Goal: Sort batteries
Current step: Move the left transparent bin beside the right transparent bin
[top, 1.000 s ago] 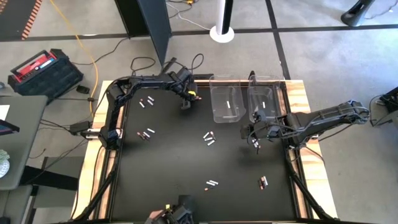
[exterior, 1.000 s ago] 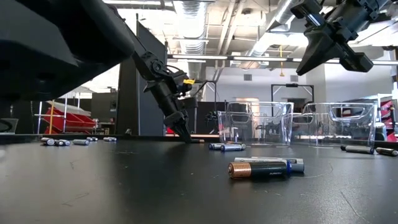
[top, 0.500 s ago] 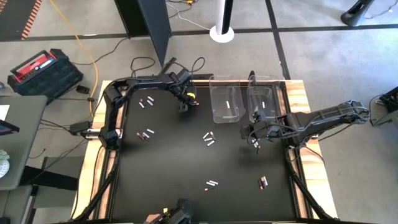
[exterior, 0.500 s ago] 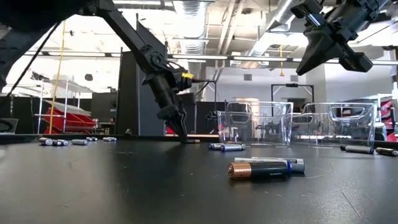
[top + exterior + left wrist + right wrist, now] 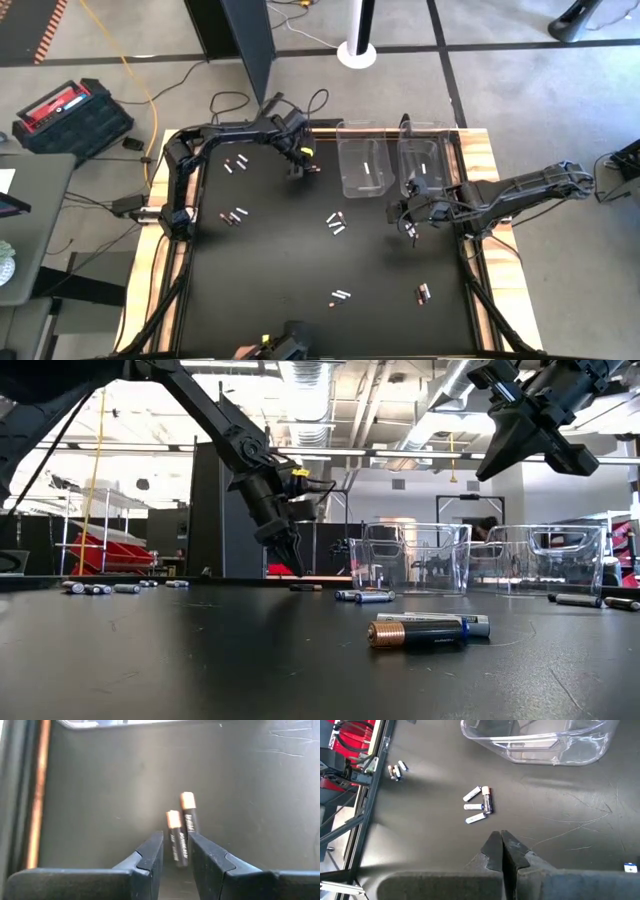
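Observation:
My left gripper (image 5: 175,851) hangs a little above the table's far part, left of the clear bins, slightly open and empty above a dark battery with a copper end (image 5: 175,834). A second dark battery (image 5: 189,816) lies on the table just beyond it (image 5: 305,587). My right gripper (image 5: 500,845) is shut on nothing and hovers high over the table's right side (image 5: 410,228), near the right bin (image 5: 425,160). More batteries lie on their sides in small groups (image 5: 336,222) (image 5: 236,163) (image 5: 423,292). Each bin has a white battery in it (image 5: 368,168). My left gripper has nothing between its two fingers (image 5: 150,852). The fingers slant down from the table's left and end above the batteries. Nothing sticks out past the fingertips, and the battery lies on the table.
Two clear bins (image 5: 365,165) stand side by side at the far right of the black table top (image 5: 280,260). Battery groups lie at the left (image 5: 236,214), near the front (image 5: 340,296) and below my right gripper (image 5: 411,234). A wooden rim (image 5: 490,200) borders the table.
My left gripper has risen off the table with nothing between its fingers. Both dark batteries have stayed on the table below it.

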{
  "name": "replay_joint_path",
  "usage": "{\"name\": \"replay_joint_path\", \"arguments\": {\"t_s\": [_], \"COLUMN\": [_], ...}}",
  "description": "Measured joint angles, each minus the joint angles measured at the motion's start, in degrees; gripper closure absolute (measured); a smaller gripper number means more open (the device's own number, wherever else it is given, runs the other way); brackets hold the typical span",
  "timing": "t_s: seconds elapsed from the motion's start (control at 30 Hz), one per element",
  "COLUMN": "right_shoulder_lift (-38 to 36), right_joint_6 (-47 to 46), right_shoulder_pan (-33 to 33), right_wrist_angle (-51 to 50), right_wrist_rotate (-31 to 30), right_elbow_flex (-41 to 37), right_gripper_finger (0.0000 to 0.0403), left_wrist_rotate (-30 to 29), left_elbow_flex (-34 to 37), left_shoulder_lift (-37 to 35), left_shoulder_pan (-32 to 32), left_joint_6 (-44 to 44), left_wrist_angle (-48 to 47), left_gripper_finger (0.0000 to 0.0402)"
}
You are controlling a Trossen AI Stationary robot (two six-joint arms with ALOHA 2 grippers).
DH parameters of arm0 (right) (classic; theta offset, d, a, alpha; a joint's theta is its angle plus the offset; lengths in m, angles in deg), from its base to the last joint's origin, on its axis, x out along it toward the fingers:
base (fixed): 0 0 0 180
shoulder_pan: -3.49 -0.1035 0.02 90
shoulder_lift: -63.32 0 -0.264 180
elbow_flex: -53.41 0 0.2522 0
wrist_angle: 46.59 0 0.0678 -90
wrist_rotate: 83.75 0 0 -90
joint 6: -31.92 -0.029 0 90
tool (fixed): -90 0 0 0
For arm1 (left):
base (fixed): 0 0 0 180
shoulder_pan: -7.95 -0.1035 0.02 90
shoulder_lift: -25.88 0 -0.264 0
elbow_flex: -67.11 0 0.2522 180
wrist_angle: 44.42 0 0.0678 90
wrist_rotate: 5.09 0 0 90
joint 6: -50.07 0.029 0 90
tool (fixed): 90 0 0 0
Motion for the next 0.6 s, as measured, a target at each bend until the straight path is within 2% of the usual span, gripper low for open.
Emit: {"name": "replay_joint_path", "arguments": {"t_s": [0.33,0.6], "right_shoulder_lift": [-0.02,0.48], "right_joint_6": [0.00,-0.02], "right_shoulder_pan": [0.00,0.02], "right_wrist_angle": [1.60,2.12], "right_wrist_rotate": [0.00,0.00], "right_elbow_flex": [0.00,0.00], "right_gripper_finger": [0.0394,0.0394], "left_wrist_rotate": [0.57,-1.74], "left_elbow_flex": [-0.09,-0.28], "left_shoulder_lift": [2.10,5.33], "left_shoulder_pan": [0.39,0.09], "left_joint_6": [0.53,-0.22], "left_wrist_angle": [3.77,4.39], "left_gripper_finger": [0.0315,0.0315]}}
